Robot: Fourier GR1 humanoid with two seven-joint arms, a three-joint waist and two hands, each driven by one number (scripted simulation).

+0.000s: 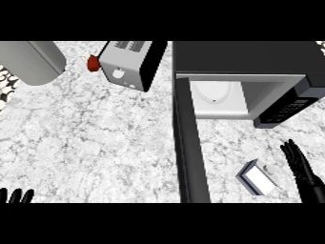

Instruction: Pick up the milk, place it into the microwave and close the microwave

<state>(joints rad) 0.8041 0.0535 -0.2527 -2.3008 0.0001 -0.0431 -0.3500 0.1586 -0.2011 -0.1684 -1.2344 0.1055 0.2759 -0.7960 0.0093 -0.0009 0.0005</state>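
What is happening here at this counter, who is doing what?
The robot is about to fetch the milk carton, which lies on the counter in front of the microwave. The microwave door stands open. The right hand is open beside the carton and does not hold it. The left hand rests open at the lower left edge. A toaster stands further back.

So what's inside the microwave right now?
Only a round white plate shows on the floor of the open microwave. The milk is still out on the counter. The microwave's roof covers the back of the inside.
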